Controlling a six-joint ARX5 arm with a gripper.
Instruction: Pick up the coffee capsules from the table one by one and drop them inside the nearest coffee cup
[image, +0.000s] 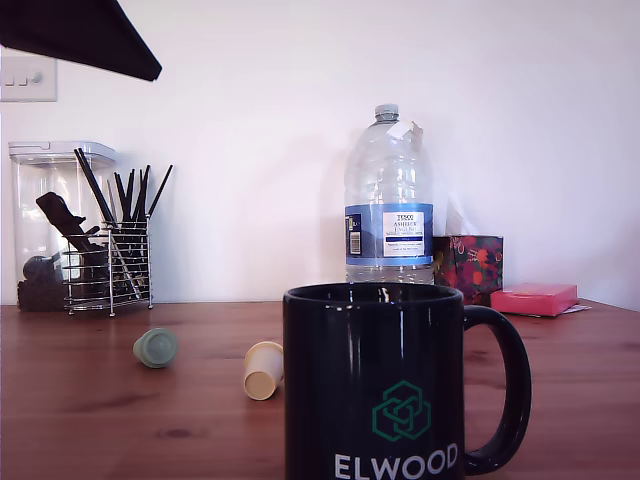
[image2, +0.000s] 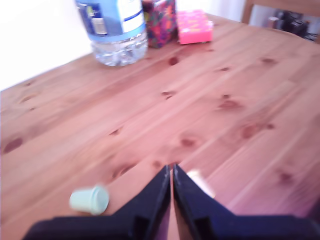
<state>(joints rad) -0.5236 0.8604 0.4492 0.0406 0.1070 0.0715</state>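
A big black "ELWOOD" coffee cup (image: 375, 385) stands on the wooden table (image: 90, 420) at the very front of the exterior view, handle toward that view's right. A sage green capsule (image: 155, 347) lies on its side to the cup's left, and a cream capsule (image: 264, 370) lies close beside the cup. In the wrist view my gripper (image2: 171, 172) hangs above the table, shut with nothing between its fingers. The green capsule (image2: 90, 200) lies beside one finger. The cream capsule (image2: 200, 182) is partly hidden behind the other. The cup's dark edge shows at the lower right of the wrist view.
A large clear water bottle (image: 389, 200) stands behind the cup, with a patterned tissue box (image: 470, 265) and a pink box (image: 535, 298) to its right. A wire holder of black sticks (image: 110, 260) and a clear container (image: 50, 220) stand at the back left. A dark arm part (image: 80, 35) hangs top left.
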